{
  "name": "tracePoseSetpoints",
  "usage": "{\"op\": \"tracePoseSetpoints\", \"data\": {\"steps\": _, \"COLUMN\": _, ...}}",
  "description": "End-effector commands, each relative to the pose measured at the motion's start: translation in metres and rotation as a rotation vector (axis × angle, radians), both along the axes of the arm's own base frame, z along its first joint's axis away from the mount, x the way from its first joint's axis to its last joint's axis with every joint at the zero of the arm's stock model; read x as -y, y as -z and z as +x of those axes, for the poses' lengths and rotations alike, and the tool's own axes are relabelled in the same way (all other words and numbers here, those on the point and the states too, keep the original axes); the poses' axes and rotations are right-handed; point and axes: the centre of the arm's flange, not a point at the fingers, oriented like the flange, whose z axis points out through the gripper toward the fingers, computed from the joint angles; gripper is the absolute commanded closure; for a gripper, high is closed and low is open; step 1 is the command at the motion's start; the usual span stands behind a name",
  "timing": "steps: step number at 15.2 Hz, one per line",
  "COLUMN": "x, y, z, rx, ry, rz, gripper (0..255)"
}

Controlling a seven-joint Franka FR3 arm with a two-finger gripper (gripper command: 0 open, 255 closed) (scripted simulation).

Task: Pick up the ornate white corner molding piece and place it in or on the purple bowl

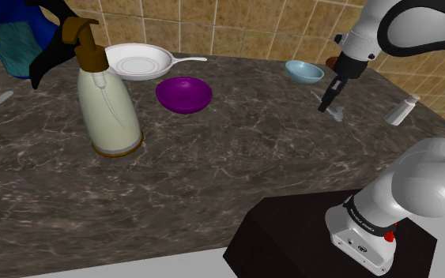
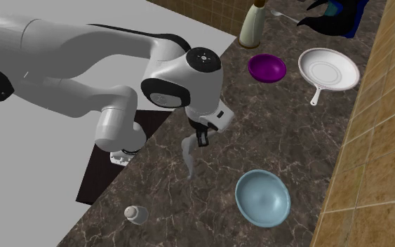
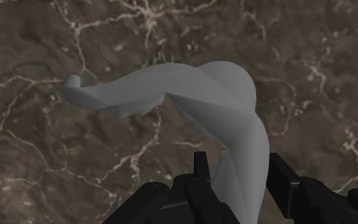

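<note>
A: What is nearest?
B: Two black fingers (image 3: 201, 168), clasping a pale grey curved molding piece (image 3: 222, 108) between them, over a dark marbled worktop (image 3: 44, 178).
A: And the purple bowl (image 1: 183, 94)?
B: In the shoulder view, at nine o'clock from the fingers, well apart; a pale blue bowl (image 1: 303, 71) sits near at eleven.

On the dark marbled counter (image 1: 213, 158): purple bowl (image 1: 183, 94) beside a cream spray bottle (image 1: 108, 103), white pan (image 1: 137, 61) behind. Well apart, near a pale blue bowl (image 1: 304, 71), black pincer (image 1: 325, 106) with a grey molding piece (image 1: 337, 115) at its tip.
</note>
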Motion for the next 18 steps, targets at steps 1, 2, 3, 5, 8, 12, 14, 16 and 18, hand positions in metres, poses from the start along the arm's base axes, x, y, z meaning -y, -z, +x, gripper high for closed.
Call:
{"op": "tracePoseSetpoints", "data": {"steps": 1, "x": -0.001, "y": -0.009, "z": 0.000, "rx": 0.000, "ry": 0.000, "rz": 0.000, "gripper": 255}}
{"op": "tracePoseSetpoints", "data": {"steps": 2, "x": -0.001, "y": -0.015, "z": 0.000, "rx": 0.000, "ry": 0.000, "rz": 0.000, "gripper": 255}}
{"op": "tracePoseSetpoints", "data": {"steps": 3, "x": -0.001, "y": -0.020, "z": 0.000, "rx": 0.000, "ry": 0.000, "rz": 0.000, "gripper": 255}}
{"op": "tracePoseSetpoints", "data": {"steps": 5, "x": -0.001, "y": -0.030, "z": 0.000, "rx": 0.000, "ry": 0.000, "rz": 0.000, "gripper": 255}}
{"op": "tracePoseSetpoints", "data": {"steps": 8, "x": -0.001, "y": -0.046, "z": 0.000, "rx": 0.000, "ry": 0.000, "rz": 0.000, "gripper": 255}}
{"op": "tracePoseSetpoints", "data": {"steps": 12, "x": -0.001, "y": -0.067, "z": 0.000, "rx": 0.000, "ry": 0.000, "rz": 0.000, "gripper": 255}}
{"op": "tracePoseSetpoints", "data": {"steps": 14, "x": -0.001, "y": -0.078, "z": 0.000, "rx": 0.000, "ry": 0.000, "rz": 0.000, "gripper": 255}}
{"op": "tracePoseSetpoints", "data": {"steps": 16, "x": -0.001, "y": -0.083, "z": 0.000, "rx": 0.000, "ry": 0.000, "rz": 0.000, "gripper": 255}}
{"op": "tracePoseSetpoints", "data": {"steps": 18, "x": -0.023, "y": -0.084, "z": 0.014, "rx": 0.000, "ry": 0.000, "rz": 0.000, "gripper": 255}}
